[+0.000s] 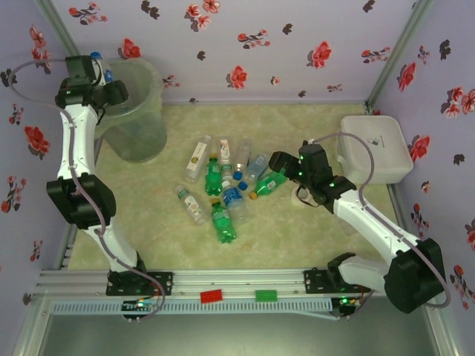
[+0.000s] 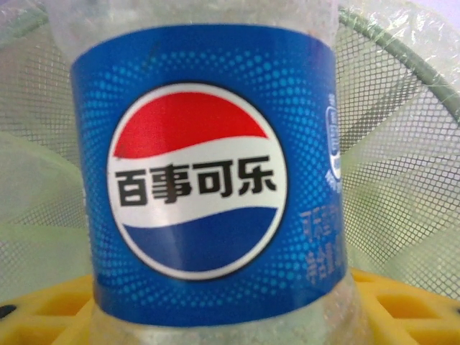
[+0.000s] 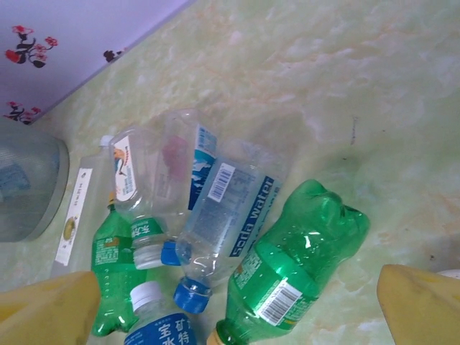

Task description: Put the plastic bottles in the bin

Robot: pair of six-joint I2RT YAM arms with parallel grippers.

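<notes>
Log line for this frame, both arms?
left gripper: shut on clear blue-labelled plastic bottle, over bag-lined round bin | right gripper: open, above green plastic bottle | bottle not yet released

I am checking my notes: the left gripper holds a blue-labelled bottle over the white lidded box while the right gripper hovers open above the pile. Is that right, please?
Not quite. The left gripper holds the blue-labelled bottle over the bin, not the white lidded box, as the top external view shows. The rest stands.
</notes>
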